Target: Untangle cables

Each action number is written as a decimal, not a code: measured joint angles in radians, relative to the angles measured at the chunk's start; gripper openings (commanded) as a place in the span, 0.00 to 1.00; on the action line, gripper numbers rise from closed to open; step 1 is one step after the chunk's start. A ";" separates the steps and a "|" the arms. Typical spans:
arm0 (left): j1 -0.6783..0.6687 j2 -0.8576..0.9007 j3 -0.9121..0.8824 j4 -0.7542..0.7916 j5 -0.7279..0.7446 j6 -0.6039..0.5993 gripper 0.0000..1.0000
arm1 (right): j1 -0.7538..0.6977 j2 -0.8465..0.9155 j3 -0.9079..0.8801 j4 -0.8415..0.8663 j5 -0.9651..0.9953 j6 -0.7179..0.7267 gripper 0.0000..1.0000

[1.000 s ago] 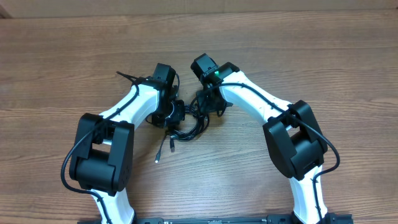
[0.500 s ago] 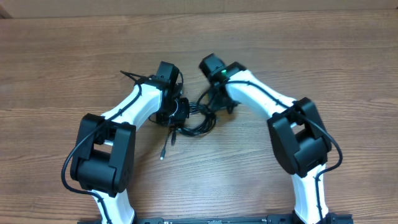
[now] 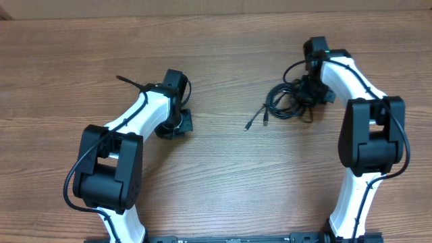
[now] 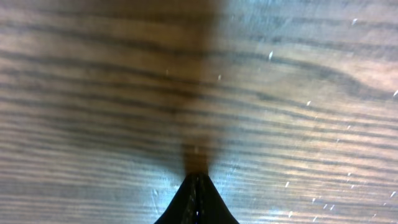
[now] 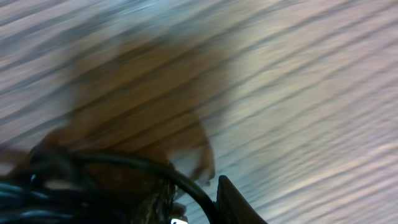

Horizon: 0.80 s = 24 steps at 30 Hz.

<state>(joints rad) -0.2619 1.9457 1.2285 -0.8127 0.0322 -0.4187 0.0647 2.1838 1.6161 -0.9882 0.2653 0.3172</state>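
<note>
The left arm (image 3: 145, 111) is reaching over the bare wooden bench (image 3: 216, 182), with nothing lying around it or standing in its way. The left gripper (image 3: 177, 124) is hovering low over the wood; in the wrist view its fingertips (image 4: 193, 194) are pressing together into one dark point, gripping nothing.

Further right, two small plug ends (image 3: 248, 126) are trailing loose on the bench, well apart from the left gripper. They are leading into the cables (image 3: 283, 106), which are lying as a loose black knot of loops on the right side of the bench.

The right gripper (image 3: 312, 94) is sitting on the right edge of that knot, and the right arm (image 3: 351, 74) is covering part of it. The right wrist view is badly blurred, but a cord is running just beside one finger (image 5: 231, 200), so the gripper, only narrowly parted, appears to be pinching the cables.
</note>
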 measured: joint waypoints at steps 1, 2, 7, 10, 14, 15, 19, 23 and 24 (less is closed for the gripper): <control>0.002 0.000 0.000 0.019 0.008 0.008 0.04 | 0.013 0.000 0.000 0.001 -0.020 -0.004 0.22; 0.003 0.000 0.000 0.032 0.020 0.015 0.05 | 0.026 0.000 0.000 0.003 -0.034 -0.005 0.22; 0.031 0.006 0.016 0.049 0.208 0.097 0.44 | 0.104 0.000 0.000 0.017 -0.132 -0.034 0.22; 0.047 0.015 0.081 0.048 0.383 0.150 0.55 | 0.177 0.000 0.000 0.030 -0.196 -0.045 0.23; 0.052 0.015 0.175 0.050 0.533 0.184 0.61 | 0.269 0.000 0.000 0.036 -0.213 -0.052 0.23; 0.052 0.015 0.198 0.050 0.560 0.189 0.62 | 0.291 0.000 0.000 0.036 -0.206 -0.053 0.23; 0.036 0.015 0.240 0.058 0.617 0.191 0.72 | 0.338 0.000 0.000 0.036 -0.175 -0.053 0.23; 0.000 0.015 0.240 0.055 0.568 0.162 0.66 | 0.339 0.000 0.000 0.036 -0.164 -0.055 0.23; -0.013 0.015 0.240 0.052 0.532 0.152 0.64 | 0.339 0.000 0.000 0.036 -0.163 -0.055 0.23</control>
<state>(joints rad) -0.2752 1.9610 1.4685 -0.7605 0.5644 -0.2668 0.4034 2.1838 1.6161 -0.9524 0.1028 0.2619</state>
